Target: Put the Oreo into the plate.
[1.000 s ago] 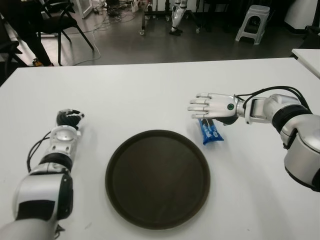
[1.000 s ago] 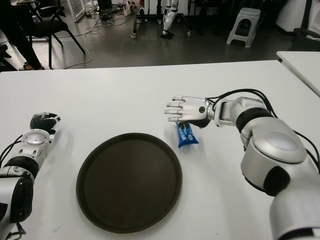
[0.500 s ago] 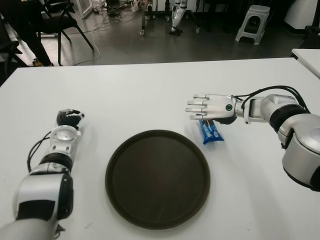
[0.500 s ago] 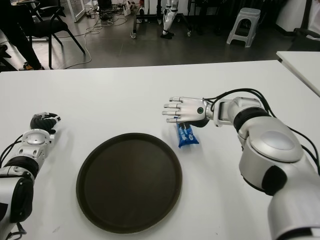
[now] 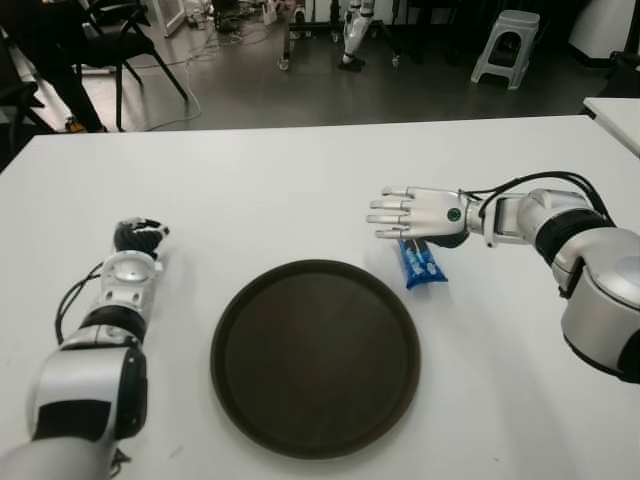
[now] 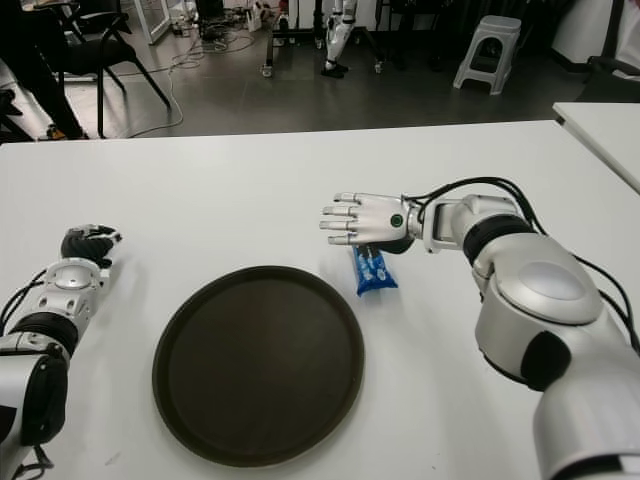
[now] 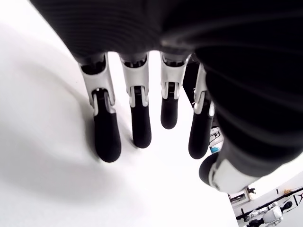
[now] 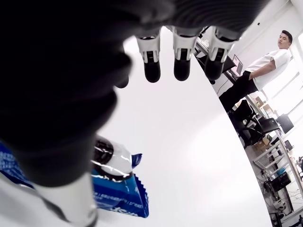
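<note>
On the table [image 5: 300,180], one Oreo [image 5: 421,264], one plate [image 5: 315,355], right hand [image 5: 418,213] above.

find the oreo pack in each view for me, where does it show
Left eye view: Oreo pack on the table, right of the plate, under the right hand.
Right eye view: same spot.
Left wrist view: not in it.
Right wrist view: blue wrapper below the hand.
Shared landmark: the right hand.

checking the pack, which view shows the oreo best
The left eye view: the Oreo pack lies mostly in view on the white table, right of the plate, under the open right hand. The right wrist view crops it; the left wrist view misses it.
</note>
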